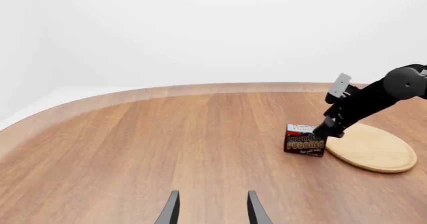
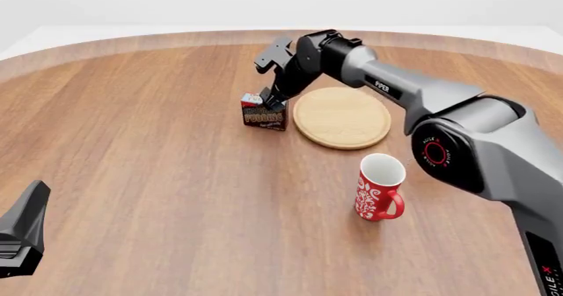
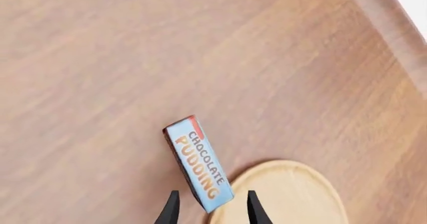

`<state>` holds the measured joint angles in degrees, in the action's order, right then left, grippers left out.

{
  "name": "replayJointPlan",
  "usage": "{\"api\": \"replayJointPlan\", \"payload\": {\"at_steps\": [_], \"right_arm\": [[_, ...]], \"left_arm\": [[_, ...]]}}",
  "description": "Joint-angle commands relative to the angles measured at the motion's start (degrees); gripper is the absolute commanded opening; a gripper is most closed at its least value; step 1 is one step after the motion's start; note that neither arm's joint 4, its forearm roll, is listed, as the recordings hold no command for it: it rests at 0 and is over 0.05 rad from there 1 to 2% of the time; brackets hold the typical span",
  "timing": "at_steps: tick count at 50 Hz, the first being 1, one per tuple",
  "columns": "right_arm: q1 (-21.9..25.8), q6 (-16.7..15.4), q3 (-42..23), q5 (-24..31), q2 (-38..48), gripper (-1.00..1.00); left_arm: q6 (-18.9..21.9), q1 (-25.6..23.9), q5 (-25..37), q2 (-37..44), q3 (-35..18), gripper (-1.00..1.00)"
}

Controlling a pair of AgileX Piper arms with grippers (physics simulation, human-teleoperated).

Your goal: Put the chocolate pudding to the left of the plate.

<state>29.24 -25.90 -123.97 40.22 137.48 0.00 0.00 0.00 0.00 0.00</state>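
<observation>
The chocolate pudding point(image 2: 264, 115) is a small brown carton with orange lettering, standing on the table just left of the plate point(image 2: 341, 117) and nearly touching its rim. In the right wrist view, the pudding's point(image 3: 199, 164) light blue top shows beside the plate point(image 3: 287, 196). My right gripper point(image 2: 269, 101) points down over the carton's plate-side end, open, its fingers straddling that end with gaps on both sides. My left gripper point(image 1: 212, 210) is open and holds nothing, low over the table far from the pudding point(image 1: 305, 141) and the plate point(image 1: 373, 148).
A red patterned mug point(image 2: 378, 189) with a white inside stands upright nearer to me than the plate, to its right. The right arm point(image 2: 413, 91) stretches over the plate's far side. Part of the left arm point(image 2: 22, 236) shows at the bottom left corner.
</observation>
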Motion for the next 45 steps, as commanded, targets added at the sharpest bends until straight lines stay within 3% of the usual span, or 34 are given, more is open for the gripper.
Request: {"api": "replayJointPlan", "payload": {"at_steps": [1,25,29,45], "right_arm": [[0.7,0.7,7.0,-2.9,-4.7,1.0],[2.4,5.3,43.5,-18.0,-31.8,1.0],[2.7,7.2,50.0,-20.9,-37.9,1.0],[3.4,12.1,64.2,-28.8,-56.3,1.0]], "left_arm": [[0.0,0.0,0.0,0.0,0.0,1.0],[0.0,0.0,0.0,0.0,0.0,1.0],[0.0,0.0,0.0,0.0,0.0,1.0],[0.0,0.0,0.0,0.0,0.0,1.0]]}}
